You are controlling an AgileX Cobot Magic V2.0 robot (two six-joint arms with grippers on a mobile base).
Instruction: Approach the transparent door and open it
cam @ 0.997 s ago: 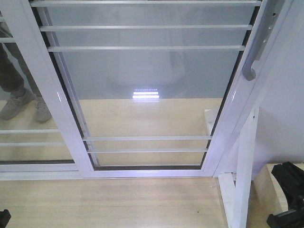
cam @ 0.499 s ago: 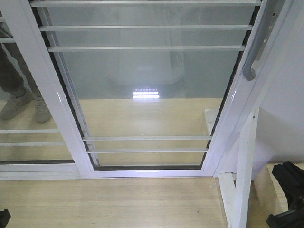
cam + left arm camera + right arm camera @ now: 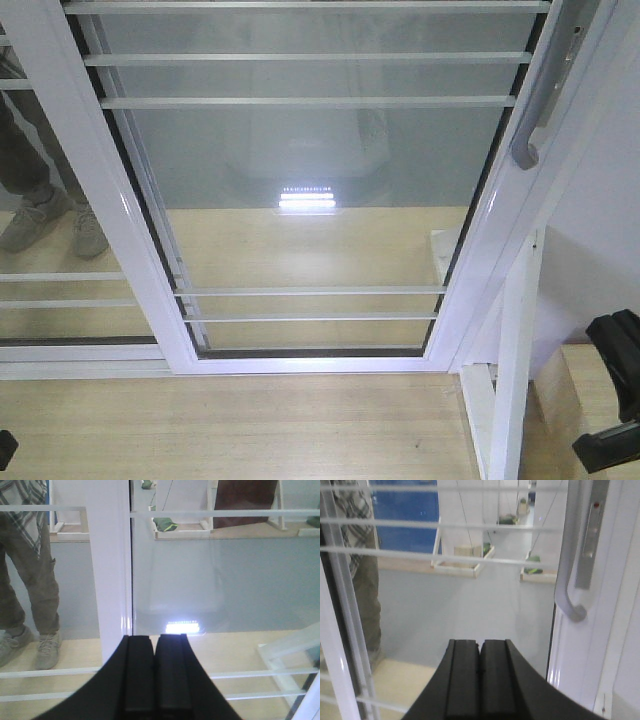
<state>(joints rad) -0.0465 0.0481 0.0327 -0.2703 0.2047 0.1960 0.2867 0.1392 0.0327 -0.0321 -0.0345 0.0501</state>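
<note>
The transparent door (image 3: pixel 310 150) fills the front view: clear glass in a glossy white frame with thin white bars across it. Its pale curved handle (image 3: pixel 530 120) runs down the right rail and ends in a hook. In the right wrist view the handle (image 3: pixel 568 580) hangs up and to the right of my right gripper (image 3: pixel 480 642), which is shut on nothing and apart from the door. My left gripper (image 3: pixel 155 639) is shut and empty too, facing the door's left white stile (image 3: pixel 110 570). The right arm (image 3: pixel 615 400) shows at the front view's lower right edge.
A person's legs and grey shoes (image 3: pixel 40 215) stand behind the barred glass panel on the left. A bare slanted white post (image 3: pixel 515 350) rises just right of the door's bottom corner. Light wooden floor (image 3: pixel 250 420) lies in front of the door track.
The right arm has shifted a little up and to the right at the front view's edge. The door and its handle have not moved.
</note>
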